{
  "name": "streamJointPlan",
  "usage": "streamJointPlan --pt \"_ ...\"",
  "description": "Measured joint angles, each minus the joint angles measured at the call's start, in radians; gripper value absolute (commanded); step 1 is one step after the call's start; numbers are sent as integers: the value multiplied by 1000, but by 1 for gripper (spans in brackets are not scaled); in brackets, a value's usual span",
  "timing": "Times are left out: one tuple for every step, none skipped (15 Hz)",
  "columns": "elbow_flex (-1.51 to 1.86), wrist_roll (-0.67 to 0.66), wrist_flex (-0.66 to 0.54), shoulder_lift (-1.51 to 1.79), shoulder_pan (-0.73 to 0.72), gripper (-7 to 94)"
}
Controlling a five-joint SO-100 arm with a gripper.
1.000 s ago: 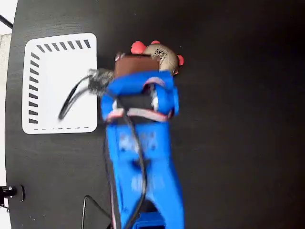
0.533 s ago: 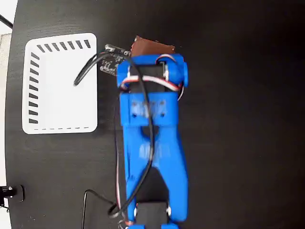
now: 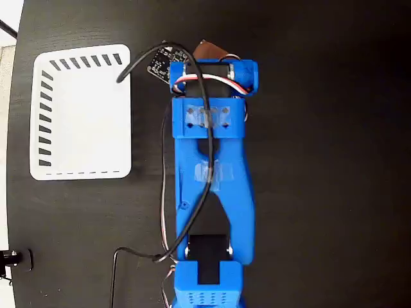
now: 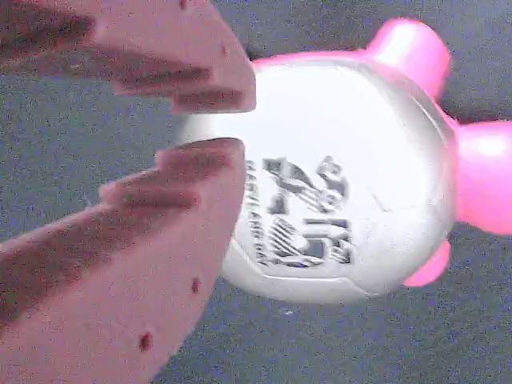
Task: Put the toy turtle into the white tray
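In the wrist view, the tool (image 4: 210,125) is filling the left side of the picture, its two pinkish toothed fingers (image 4: 160,216) standing only slightly apart, with a narrow gap between their tips. The tips are sitting over the left edge of the turtle (image 4: 344,172), whose pale domed shell with dark printed marks is lying on the dark counter (image 4: 336,344), pink limbs sticking out toward the right. The fingers are not closing around the shell; whether they are touching it cannot be told from this picture.

In the fixed view, the blue arm (image 3: 209,173) is stretching from the near edge of the counter (image 3: 334,192) toward the far edge, and its wrist is covering the turtle completely, so the toy is not showing there. Only a brown part of the tool (image 3: 212,50) is peeking out past the wrist, near the far edge. The white tray (image 3: 80,112) is lying toward the far left corner of the counter, apart from the arm and with nothing in it; a black cable is arching over its far right corner.

The step in hand looks like the approach for the pick-up: the turtle is not yet gripped. The next move likely calls for spreading the fingers wider than the shell, bringing them down on either side of it, clamping gently since the toy looks soft, then lifting and swinging left over the tray.
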Motion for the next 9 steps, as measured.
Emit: streamJointPlan --pt "-17 8 6 -11 8 9" --pt "-26 9 17 -12 18 21" --pt "-28 8 20 -12 20 31" --pt "-28 2 20 -12 15 40" --pt "-29 2 20 -18 12 48" --pt "-29 -3 25 -28 12 51" --pt "-29 -14 34 -32 15 56" --pt "-29 -17 43 -35 12 56" --pt "-29 -17 52 -54 8 56"
